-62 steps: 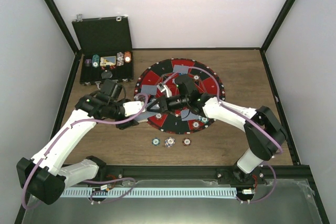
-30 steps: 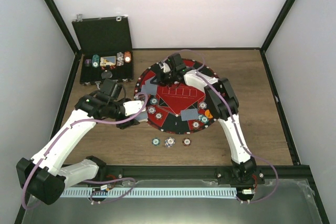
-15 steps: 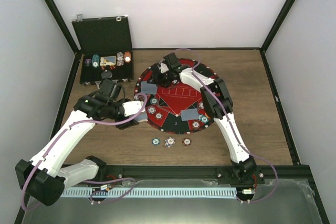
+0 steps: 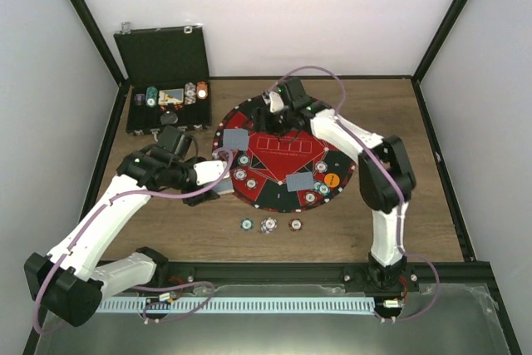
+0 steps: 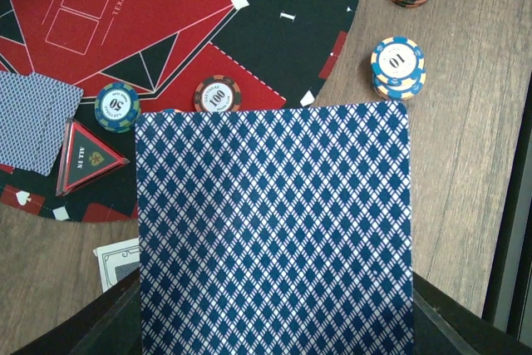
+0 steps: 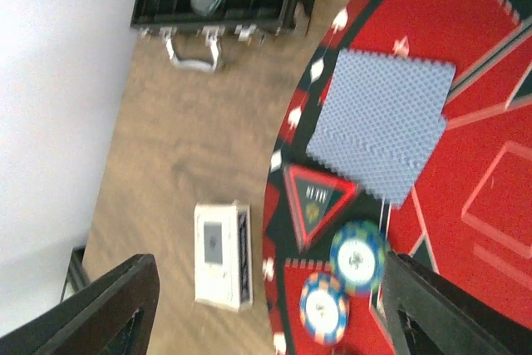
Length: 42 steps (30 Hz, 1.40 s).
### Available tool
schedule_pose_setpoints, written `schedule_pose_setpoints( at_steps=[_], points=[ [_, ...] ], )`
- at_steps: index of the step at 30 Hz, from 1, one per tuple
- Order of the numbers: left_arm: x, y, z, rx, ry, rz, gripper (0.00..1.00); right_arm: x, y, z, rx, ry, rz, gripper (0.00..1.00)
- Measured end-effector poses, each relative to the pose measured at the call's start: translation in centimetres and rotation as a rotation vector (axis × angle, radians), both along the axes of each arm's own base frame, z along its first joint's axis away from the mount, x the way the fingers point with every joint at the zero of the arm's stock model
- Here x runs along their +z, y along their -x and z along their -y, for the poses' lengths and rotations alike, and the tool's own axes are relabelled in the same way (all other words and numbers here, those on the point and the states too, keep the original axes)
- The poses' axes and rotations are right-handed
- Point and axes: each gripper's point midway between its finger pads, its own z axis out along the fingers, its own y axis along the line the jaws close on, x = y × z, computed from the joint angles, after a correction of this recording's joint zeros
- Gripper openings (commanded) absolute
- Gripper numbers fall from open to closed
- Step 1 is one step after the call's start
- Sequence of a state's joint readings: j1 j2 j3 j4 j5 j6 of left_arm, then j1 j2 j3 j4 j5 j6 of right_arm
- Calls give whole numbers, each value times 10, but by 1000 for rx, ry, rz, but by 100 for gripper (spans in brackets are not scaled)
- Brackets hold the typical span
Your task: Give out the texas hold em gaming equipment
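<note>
The right arm (image 4: 343, 134) is pulling back from the left side of the mat (image 4: 278, 149) to its far rim. Its jaws are spread wide with nothing between them, and it is leaving cards (image 4: 235, 137) lying flat at the left seat. That is reading as one deal finished there. More cards (image 4: 299, 180) are lying at the near seat, with chips (image 4: 240, 175) and an orange marker (image 4: 330, 179) sitting round the mat.

The left arm (image 4: 108, 214) is staying put at the near-left rim, its jaws pinching the deck of cards by its sides, above the bench (image 4: 416, 205). With cards showing at only two seats, dealing is probably still going on.

Room is tightening on the left. A card box (image 6: 220, 255) is lying just off the rim, and the case (image 4: 166, 110) is standing open beyond it. Three chip stacks (image 4: 268, 224) are waiting on the wood beside the mat's near edge. Bare wood is showing to the right of the mat.
</note>
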State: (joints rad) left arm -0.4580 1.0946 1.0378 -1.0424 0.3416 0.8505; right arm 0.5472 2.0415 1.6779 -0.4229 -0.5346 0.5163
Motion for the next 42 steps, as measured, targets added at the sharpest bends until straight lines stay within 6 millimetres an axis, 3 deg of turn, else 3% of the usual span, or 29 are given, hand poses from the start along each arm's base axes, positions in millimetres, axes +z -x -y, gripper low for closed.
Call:
schedule_pose_setpoints(
  at_steps=[6,12,15,23,34,42],
  points=[
    [0,0,0,0,0,1,10,13,70,15,46,-84,-30,80],
    [-2,0,1,-5,-1,-7,10,23,145,6,140,-189,-73,81],
    [-5,-1,1,-5,-6,-18,10,33,169,-3,184,-242,-84,81],
    [-4,-1,2,-7,0,-19,10,50,193,-26,255,-333,-99,78],
    [0,-3,5,-12,15,-10,10,40,205,-62,337,-339,-158,74],
    [3,-4,6,-11,21,-4,10,28,207,-70,358,-330,-201,69]
  ],
)
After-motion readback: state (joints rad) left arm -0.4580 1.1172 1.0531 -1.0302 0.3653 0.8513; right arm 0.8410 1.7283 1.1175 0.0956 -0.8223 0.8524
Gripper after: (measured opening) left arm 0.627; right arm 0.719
